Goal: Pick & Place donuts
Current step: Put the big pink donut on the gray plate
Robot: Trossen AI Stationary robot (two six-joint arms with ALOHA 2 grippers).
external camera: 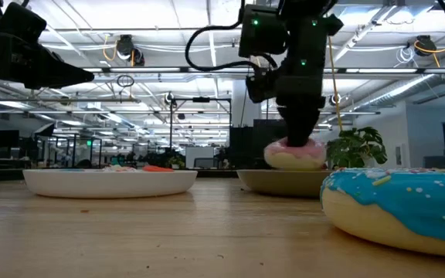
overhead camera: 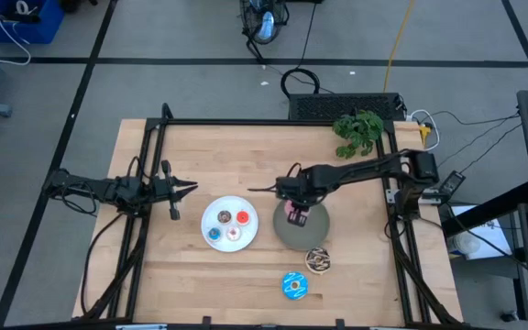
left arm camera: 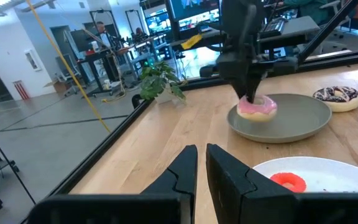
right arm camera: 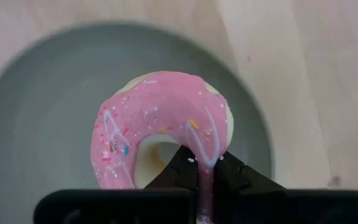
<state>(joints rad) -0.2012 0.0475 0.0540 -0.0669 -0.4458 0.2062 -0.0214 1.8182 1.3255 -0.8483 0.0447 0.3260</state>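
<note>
Gripping pink donut [right arm camera: 160, 134], right gripper [right arm camera: 205, 171] over grey plate [overhead camera: 319, 234]; left gripper [left arm camera: 201, 163] closed, at 9 o'clock.

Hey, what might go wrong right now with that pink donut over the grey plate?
The right hand pinches only one side of the pink donut, so it may tilt or slip when released. It hangs over the grey plate near the middle.
</note>
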